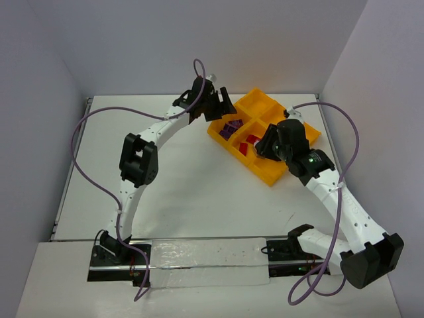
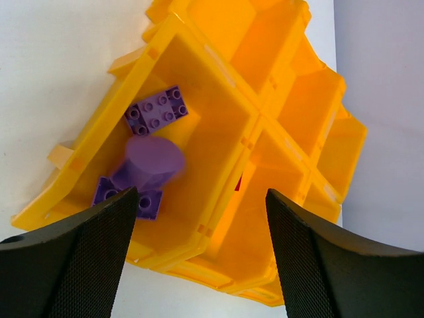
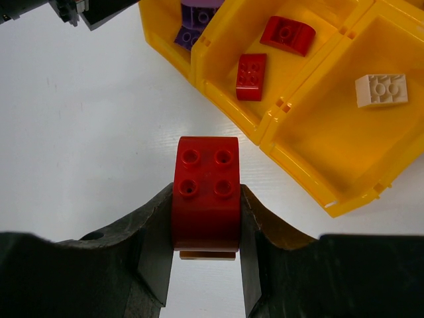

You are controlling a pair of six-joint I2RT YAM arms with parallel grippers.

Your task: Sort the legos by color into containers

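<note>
My right gripper (image 3: 206,211) is shut on a red lego (image 3: 206,169) with a thin brown piece (image 3: 206,256) under it, held above the white table just short of the orange-yellow tray (image 3: 301,165). Two red legos (image 3: 251,76) lie in one container, a white lego (image 3: 380,90) in the one to its right, and purple legos (image 3: 192,26) in the one to its left. My left gripper (image 2: 200,195) is open above the purple container, where purple legos (image 2: 156,110) lie. A blurred purple piece (image 2: 152,162) shows between gripper and container. In the top view both grippers (image 1: 222,106) (image 1: 265,147) hover at the tray (image 1: 265,175).
The tray's far containers (image 2: 242,33) look bare. White walls close the table at back and sides. Purple cables loop from both arms (image 1: 79,132).
</note>
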